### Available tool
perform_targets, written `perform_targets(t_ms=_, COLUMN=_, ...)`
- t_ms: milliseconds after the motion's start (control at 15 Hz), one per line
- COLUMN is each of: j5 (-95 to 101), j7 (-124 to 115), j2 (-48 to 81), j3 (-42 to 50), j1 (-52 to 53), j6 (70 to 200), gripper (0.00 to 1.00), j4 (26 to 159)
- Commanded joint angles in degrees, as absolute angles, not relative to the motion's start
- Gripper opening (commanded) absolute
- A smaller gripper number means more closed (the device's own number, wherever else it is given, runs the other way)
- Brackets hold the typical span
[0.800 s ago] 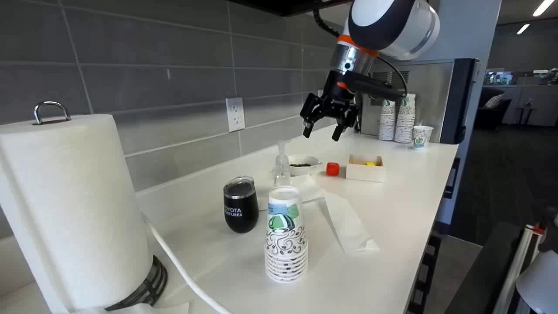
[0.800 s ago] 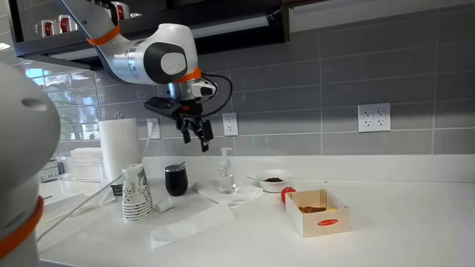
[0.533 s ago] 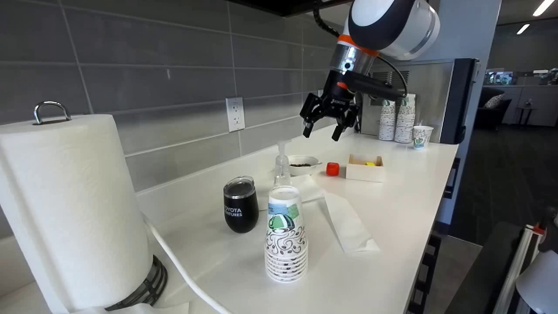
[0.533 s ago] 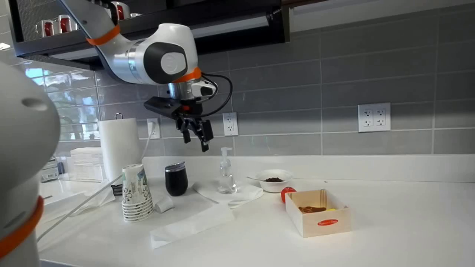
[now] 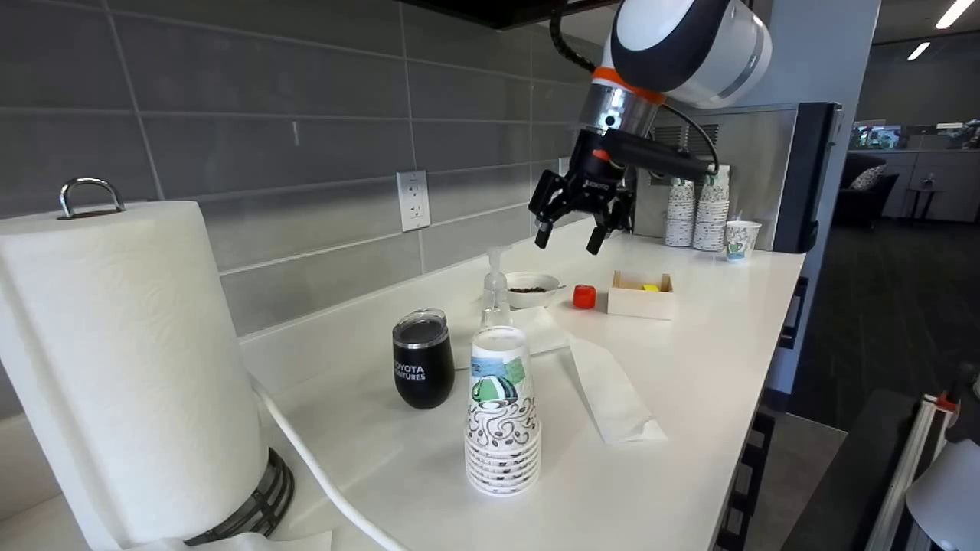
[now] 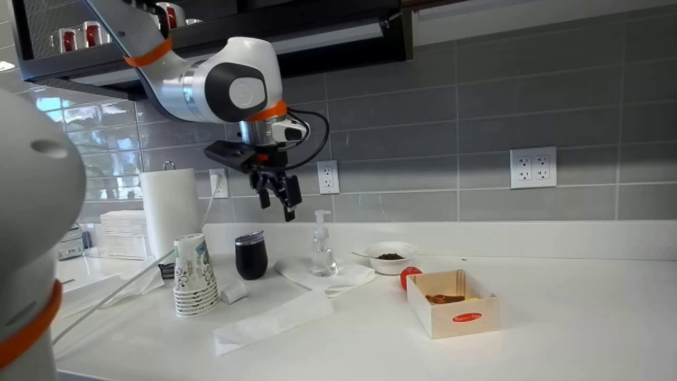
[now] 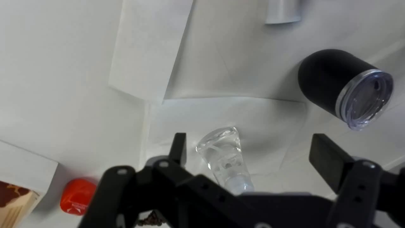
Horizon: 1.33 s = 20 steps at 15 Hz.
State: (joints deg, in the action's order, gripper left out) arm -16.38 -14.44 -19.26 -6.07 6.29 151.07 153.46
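Note:
My gripper (image 5: pixel 568 241) hangs in the air above the counter, its black fingers spread wide with nothing between them. In the wrist view a clear pump bottle (image 7: pixel 224 158) appears below the gap, closer to the left finger (image 7: pixel 179 147); its pump top is hidden behind the gripper body. The same bottle (image 6: pixel 322 256) stands upright on a white napkin in an exterior view, lower than the fingertips and apart from them. A black tumbler with a clear lid (image 7: pixel 329 79) is beside it. A small white cup-like piece (image 6: pixel 234 291) lies near the tumbler.
An upside-down paper cup stack (image 6: pixel 194 275) and a paper towel roll (image 6: pixel 172 211) stand beyond the tumbler. Opposite are a white bowl (image 6: pixel 389 267) with dark contents, a red object (image 6: pixel 409 275) and a wooden box (image 6: pixel 465 320). A shelf (image 6: pixel 317 32) overhangs; a folded napkin (image 6: pixel 275 320) lies in front.
My gripper has come down slightly, still spread, after hanging still between the two earlier moments. The objects on the counter have not moved.

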Motion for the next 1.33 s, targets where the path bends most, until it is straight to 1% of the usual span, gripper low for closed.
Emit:
perform_targets(t_ms=0, j5=-15.8, j7=-23.5, j2=-20.3, j3=-8.7, j1=5.5, j6=145.3, gripper=1.0, j4=153.4)
perform_targets(t_ms=333, j5=-15.7, j7=-40.0, j2=-23.0, j3=-13.4, j1=4.8, j6=139.0, gripper=1.0, j4=154.2)
perform_targets(t_ms=667, j5=-15.0, j7=-53.8, j2=-24.4, j3=-15.4, j1=5.1, j6=132.1, gripper=1.0, j4=156.8)
perform_targets(t_ms=867, j5=-14.3, j7=-60.3, j2=-25.1, j3=-17.3, j1=5.6, j6=134.9, gripper=1.0, j4=160.9)
perform_targets(t_ms=933, j5=-12.8, j7=-63.3, j2=-21.7, j3=-18.3, j1=5.0, j6=134.5, gripper=1.0, j4=157.9)
perform_targets(t_ms=1267, j5=-8.5, j7=-73.8, j2=-20.9, j3=-21.1, j1=5.9, j6=134.2, gripper=1.0, j4=158.5)
